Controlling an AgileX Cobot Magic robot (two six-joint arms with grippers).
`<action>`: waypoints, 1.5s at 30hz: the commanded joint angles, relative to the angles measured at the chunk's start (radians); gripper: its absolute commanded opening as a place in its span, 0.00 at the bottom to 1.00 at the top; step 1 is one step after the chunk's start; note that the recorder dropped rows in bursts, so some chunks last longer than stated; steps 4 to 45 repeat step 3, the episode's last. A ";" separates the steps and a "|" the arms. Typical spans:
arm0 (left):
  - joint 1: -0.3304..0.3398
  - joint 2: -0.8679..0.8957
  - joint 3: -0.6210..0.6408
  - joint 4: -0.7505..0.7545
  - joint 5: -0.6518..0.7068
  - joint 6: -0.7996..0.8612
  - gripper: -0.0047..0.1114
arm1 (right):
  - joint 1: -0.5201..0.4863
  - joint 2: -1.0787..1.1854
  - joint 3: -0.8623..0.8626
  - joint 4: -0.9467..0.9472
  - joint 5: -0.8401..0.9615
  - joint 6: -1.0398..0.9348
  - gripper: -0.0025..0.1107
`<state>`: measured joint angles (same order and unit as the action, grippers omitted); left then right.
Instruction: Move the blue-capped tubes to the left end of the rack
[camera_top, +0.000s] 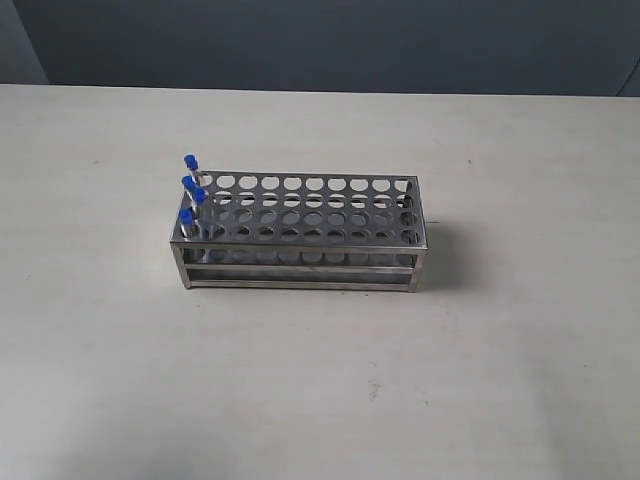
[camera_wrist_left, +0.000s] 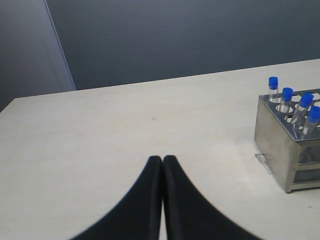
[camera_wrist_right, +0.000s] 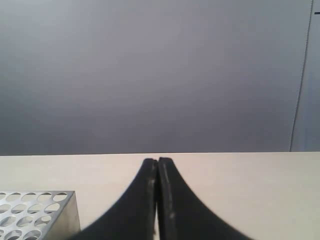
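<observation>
The four blue-capped tubes (camera_top: 197, 195) already stand at the left end of the rack (camera_top: 310, 215), so I judge the left gripper (camera_wrist_left: 162, 159) and right gripper (camera_wrist_right: 157, 161), jaws pressed together and empty, are best held away from it

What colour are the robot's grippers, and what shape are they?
Both are plain black. The left gripper and the right gripper each have two smooth fingers, wide at the base and curving to narrow rounded tips. No cables or markings show.

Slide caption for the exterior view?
Four blue-capped tubes stand at the left end of the rack on a table.
</observation>
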<state>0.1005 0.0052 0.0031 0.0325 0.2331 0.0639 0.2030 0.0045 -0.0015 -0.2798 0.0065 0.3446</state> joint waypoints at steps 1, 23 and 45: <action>-0.004 -0.005 -0.003 0.006 -0.003 0.000 0.05 | -0.005 -0.005 0.001 0.002 -0.007 -0.003 0.02; -0.004 -0.005 -0.003 0.006 -0.003 0.000 0.05 | -0.005 -0.005 0.001 0.002 -0.007 -0.003 0.02; -0.004 -0.005 -0.003 0.006 -0.003 0.000 0.05 | -0.005 -0.005 0.001 0.002 -0.007 -0.003 0.02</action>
